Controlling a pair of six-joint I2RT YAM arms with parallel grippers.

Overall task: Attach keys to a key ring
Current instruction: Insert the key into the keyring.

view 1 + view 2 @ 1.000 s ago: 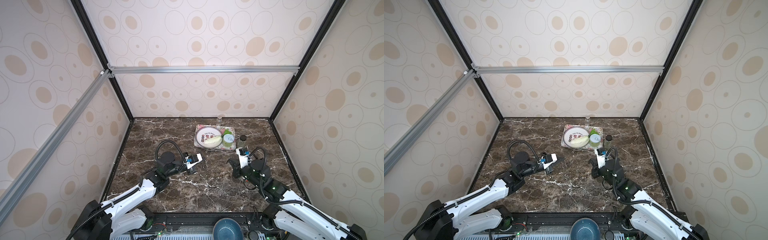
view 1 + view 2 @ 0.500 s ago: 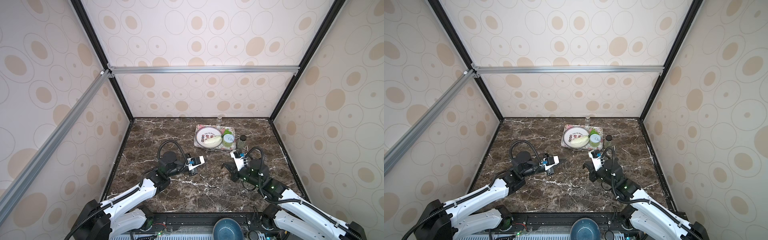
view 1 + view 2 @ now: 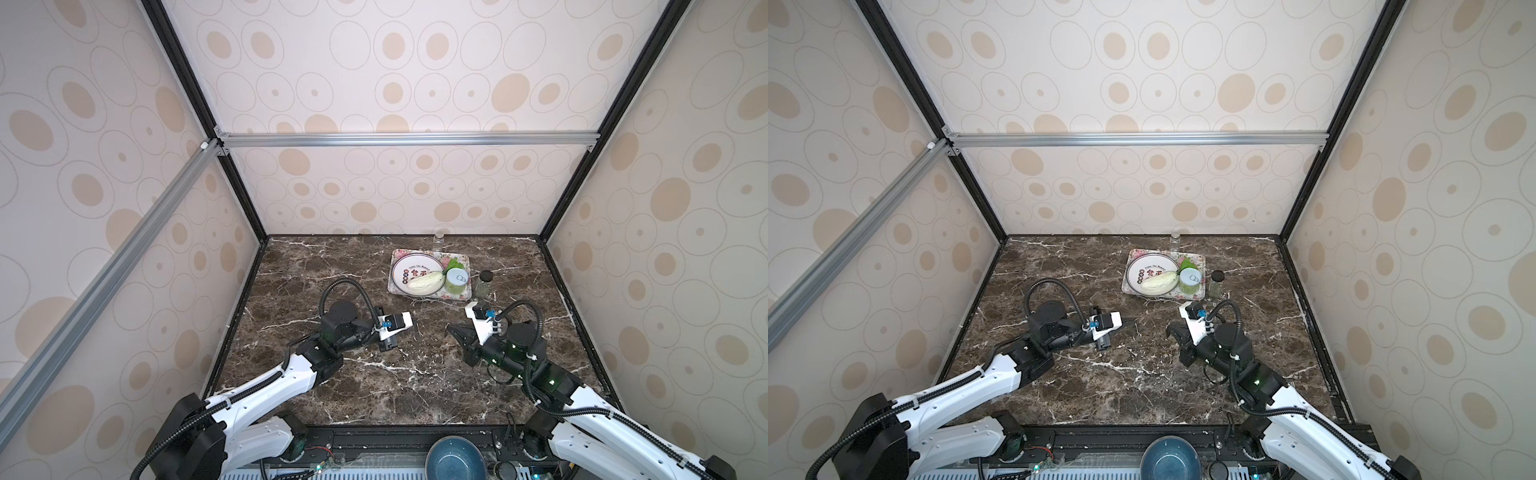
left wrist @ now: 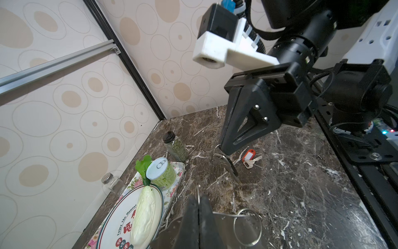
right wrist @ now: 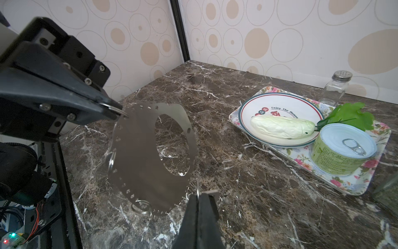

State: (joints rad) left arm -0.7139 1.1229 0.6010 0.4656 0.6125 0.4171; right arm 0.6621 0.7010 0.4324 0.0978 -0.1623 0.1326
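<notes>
The light, stiff key ring hangs by a rim loop pinched in the left end effector, while the right end effector, also closed, seemingly dangles a key.

right gripper shifted toward left gripper

You have bright, even light with only soft shadows. The table carries a patch of glare, and the left gripper blurs close to its wrist lens.
</notes>
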